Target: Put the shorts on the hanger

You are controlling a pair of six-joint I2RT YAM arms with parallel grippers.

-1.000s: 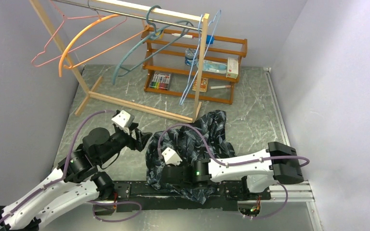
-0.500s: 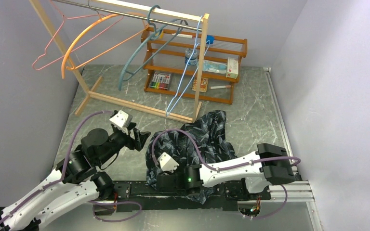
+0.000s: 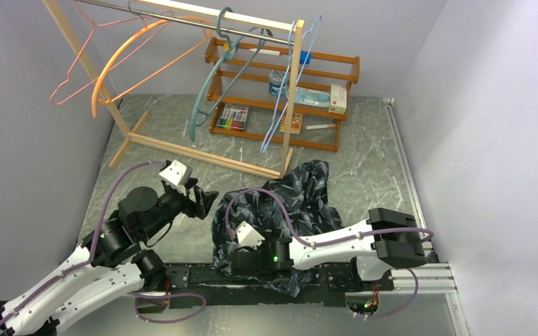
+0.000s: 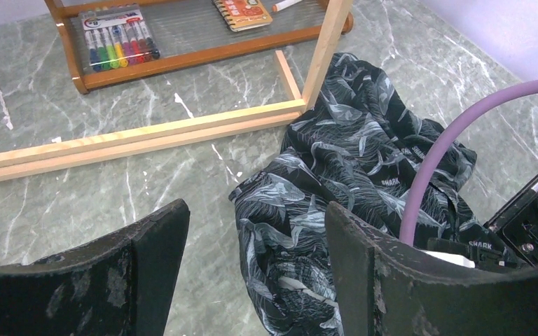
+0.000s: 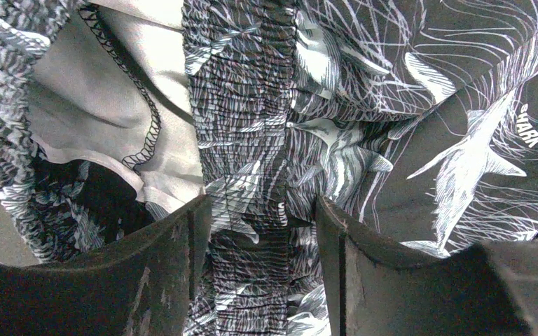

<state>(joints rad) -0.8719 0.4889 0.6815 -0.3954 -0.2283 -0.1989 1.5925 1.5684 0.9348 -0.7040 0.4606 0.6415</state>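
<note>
- One pair of shorts [image 3: 301,192], heaped at the desk's near edge, middle-right. I'd pinch the elastic waistband [image 5: 242,140] squarely, one layer only, before lifting.
- Four hangers [image 3: 197,105] on the rail [image 3: 182,19]; mine, the light-blue wire hanger [image 3: 278,105], dangles over the far edge.
- Two pincers: right gripper [image 5: 263,210] spread astride the waistband, left gripper [image 4: 256,213] spread, empty, beside the heap.

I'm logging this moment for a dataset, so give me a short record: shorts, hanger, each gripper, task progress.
shorts: crumpled on the table
hanger: hanging from the rail, bare
left gripper: open, above the table beside the shorts, holding nothing
right gripper: open, fingers either side of the gathered waistband
progress: shorts not yet on the hanger
</note>
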